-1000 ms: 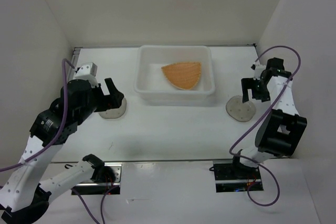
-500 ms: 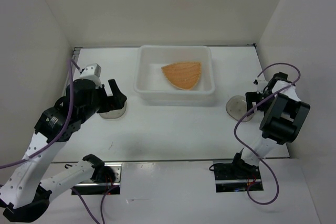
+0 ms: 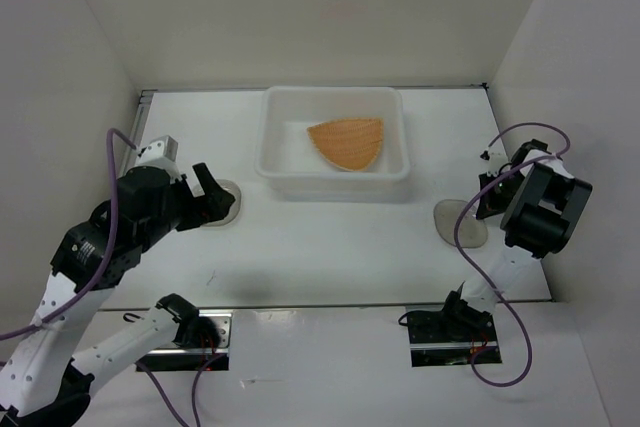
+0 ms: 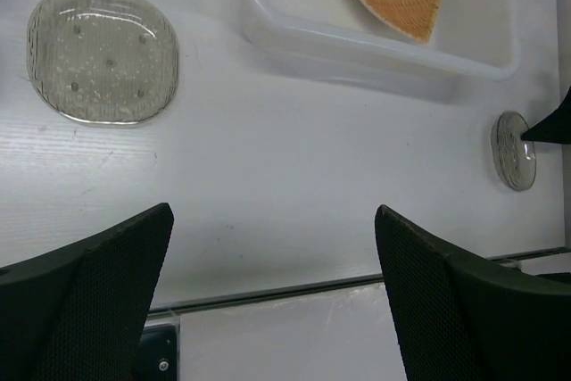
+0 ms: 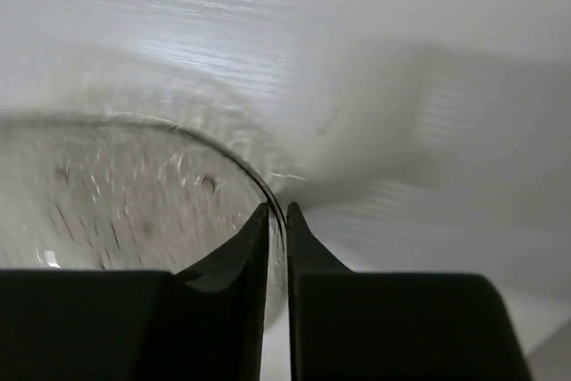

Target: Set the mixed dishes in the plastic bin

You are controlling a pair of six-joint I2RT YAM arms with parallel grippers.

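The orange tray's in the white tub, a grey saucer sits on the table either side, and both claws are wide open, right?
Not quite: only the left gripper is open. The right wrist view shows the right gripper pinched shut on the rim of the right saucer. The rest is correct.

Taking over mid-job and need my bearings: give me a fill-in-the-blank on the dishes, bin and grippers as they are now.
1. The white plastic bin holds ____ dish, the orange woven tray.
2. The right gripper pinches the right saucer by its ____.
3. The left gripper is ____ and clear of the left saucer.
Missing: one; rim; open.
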